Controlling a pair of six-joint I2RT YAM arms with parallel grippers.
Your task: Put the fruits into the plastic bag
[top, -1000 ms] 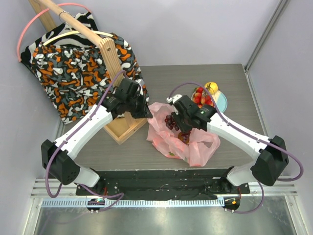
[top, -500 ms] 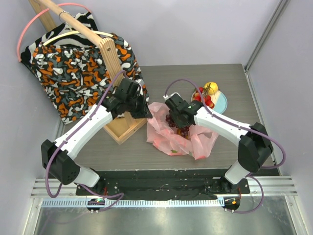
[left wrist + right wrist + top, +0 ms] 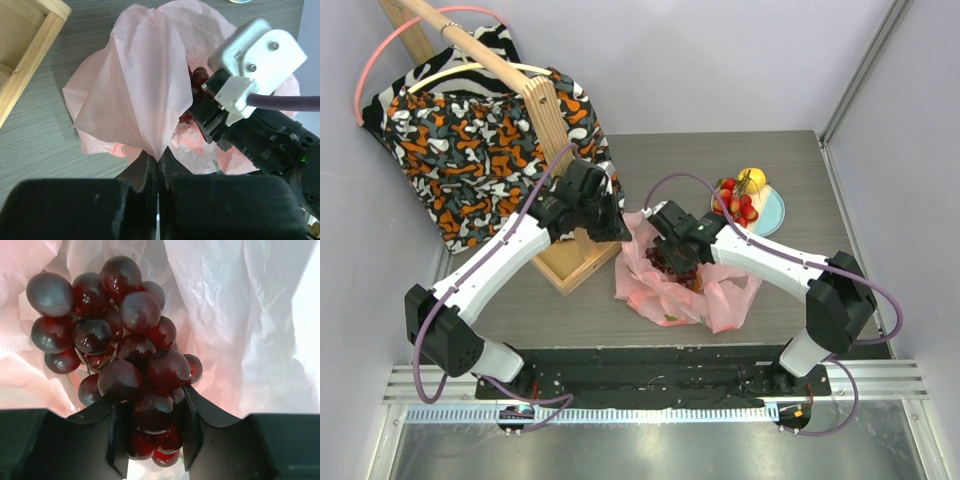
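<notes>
You're pushing the right gripper (image 3: pixel 154 436), clamping the grape bunch (image 3: pixel 120 335), deeper into the plastic bag (image 3: pixel 135 95); left gripper (image 3: pixel 157 172) is pinching its edge; other fruits (image 3: pixel 737 196) are waiting.

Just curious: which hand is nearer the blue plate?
The right hand, holding grapes over the bag beside the plate; the left hand pinches the bag's far edge.
</notes>
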